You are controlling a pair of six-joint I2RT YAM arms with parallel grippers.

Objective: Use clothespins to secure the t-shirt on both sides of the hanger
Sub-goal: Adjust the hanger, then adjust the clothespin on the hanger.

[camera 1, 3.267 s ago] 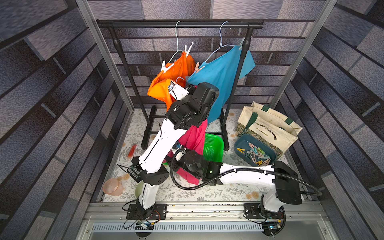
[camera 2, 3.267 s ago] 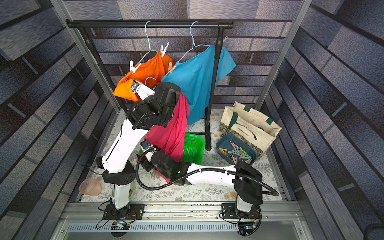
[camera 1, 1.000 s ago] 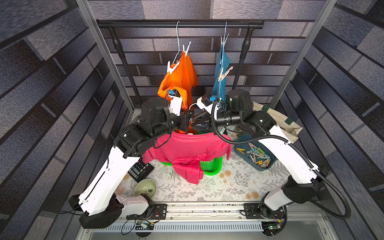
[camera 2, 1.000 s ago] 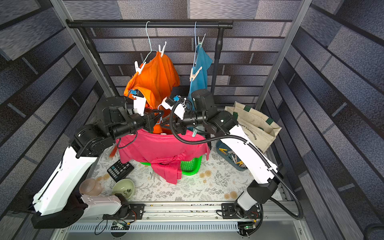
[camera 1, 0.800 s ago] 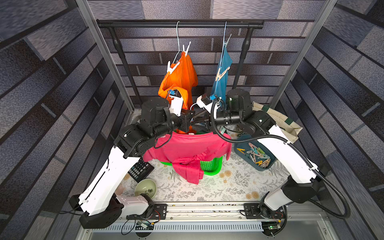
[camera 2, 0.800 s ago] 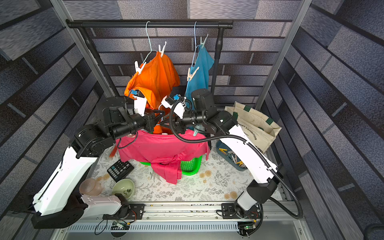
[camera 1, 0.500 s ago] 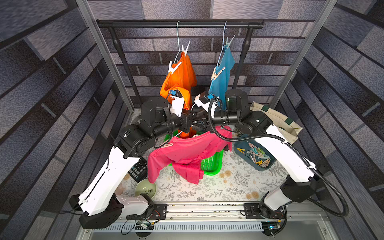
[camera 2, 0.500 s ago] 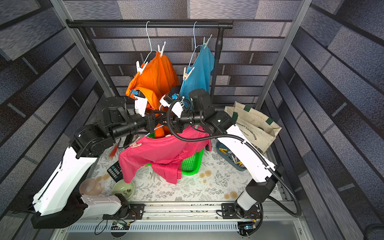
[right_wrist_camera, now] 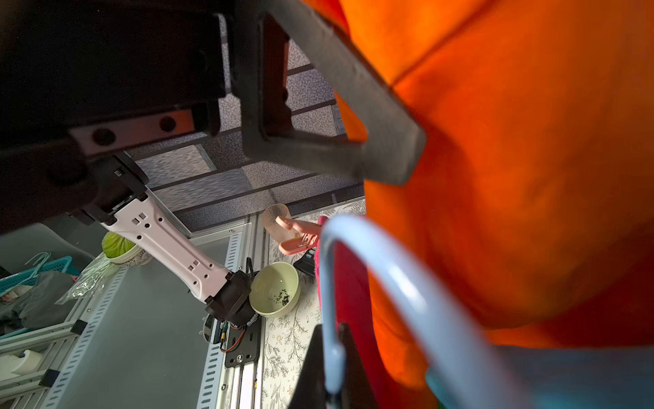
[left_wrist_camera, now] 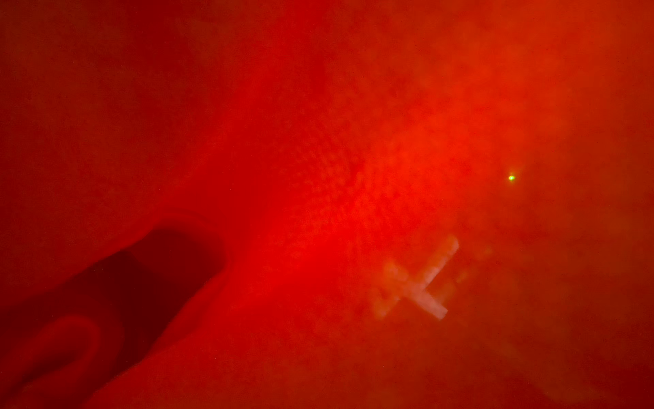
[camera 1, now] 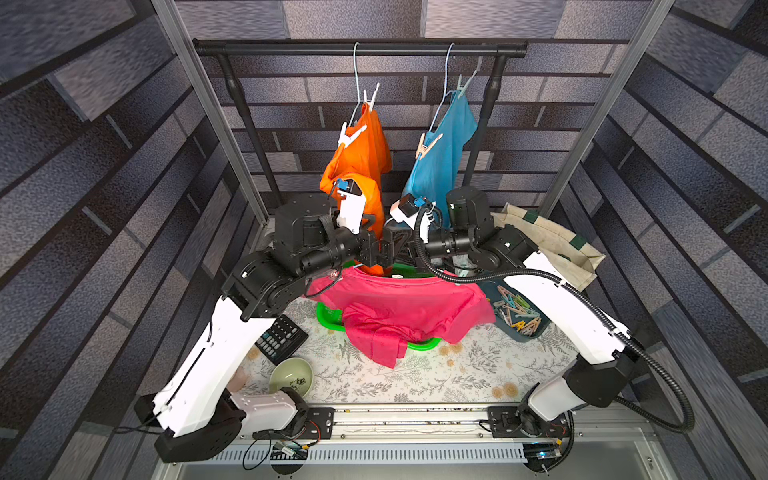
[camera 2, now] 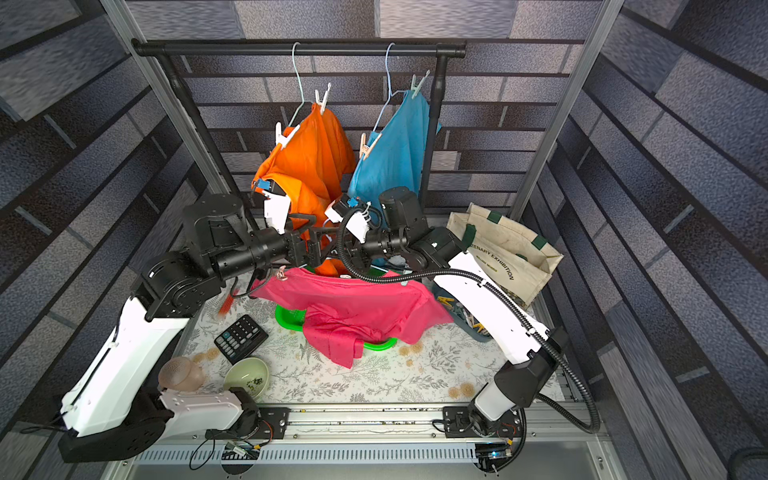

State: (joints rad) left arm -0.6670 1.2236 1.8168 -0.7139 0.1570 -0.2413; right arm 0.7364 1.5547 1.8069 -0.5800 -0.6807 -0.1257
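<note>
Only the right fingers clamp the hanger hook, the left fingers wide open and empty, so the shirt may swivel on thin wire and drop.

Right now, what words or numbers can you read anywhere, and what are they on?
"TENARY EXHIBITION": printed on the tote bag; the start of the first word is hidden.
Smaller line beneath it: too small to read.
Keys of the calculator: too small to read.

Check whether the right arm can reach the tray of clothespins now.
Probably not yet: the right gripper is shut on the hanger's hook, carrying the pink t-shirt, though the clothespins lie uncovered close by.
</note>
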